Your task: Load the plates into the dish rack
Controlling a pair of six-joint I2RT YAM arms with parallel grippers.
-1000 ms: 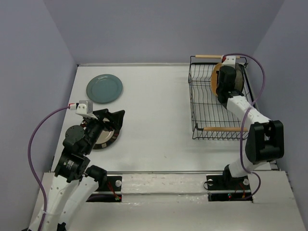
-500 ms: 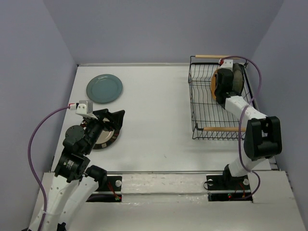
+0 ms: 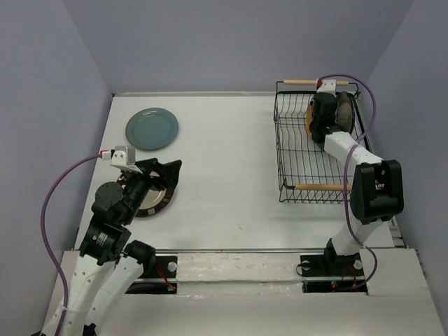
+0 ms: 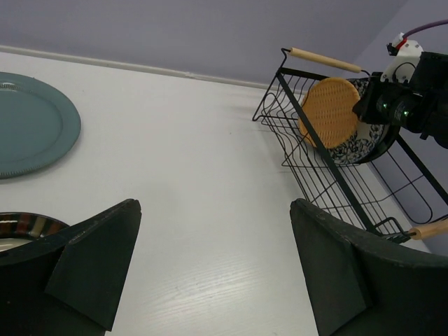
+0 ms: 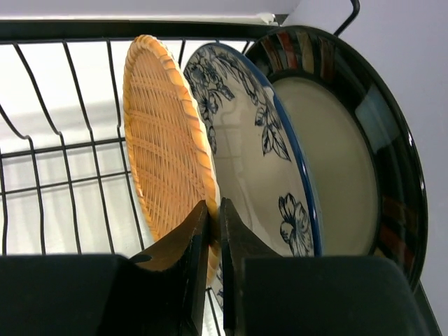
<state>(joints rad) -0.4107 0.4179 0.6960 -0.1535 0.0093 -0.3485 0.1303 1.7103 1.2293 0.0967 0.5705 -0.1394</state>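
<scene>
Pale lilac walls (image 3: 231, 42) close in a white table (image 3: 231, 175). At its far left a teal plate (image 3: 152, 129) lies flat. Nearer the arms, a striped plate (image 3: 155, 203) also lies flat. The left gripper (image 3: 170, 176) hangs over that plate's right edge with its jaws spread wide and nothing between them. In the left wrist view, this plate shows only as a sliver at the lower left, beside and behind the left finger, so the fingers are not yet around it. The left arm is far nearer to both loose plates, and the dish rack (image 3: 294, 150) is well apart on the right. In the rack, three plates stand on edge at the far end, faces turned left and right. They are an orange woven plate (image 5: 164, 140), a flowered plate (image 5: 252, 161) and a second striped plate (image 5: 350, 154) against the end wires. The right gripper (image 5: 215, 210) is closed on the lower rim of the orange woven plate, which leans close against the flowered one. The next move probably depends on letting go without tipping it. Only the right wrist view shows this pinch, as the top view hides it under the wrist. Only the left wrist view shows the orange plate's full face from outside.
</scene>
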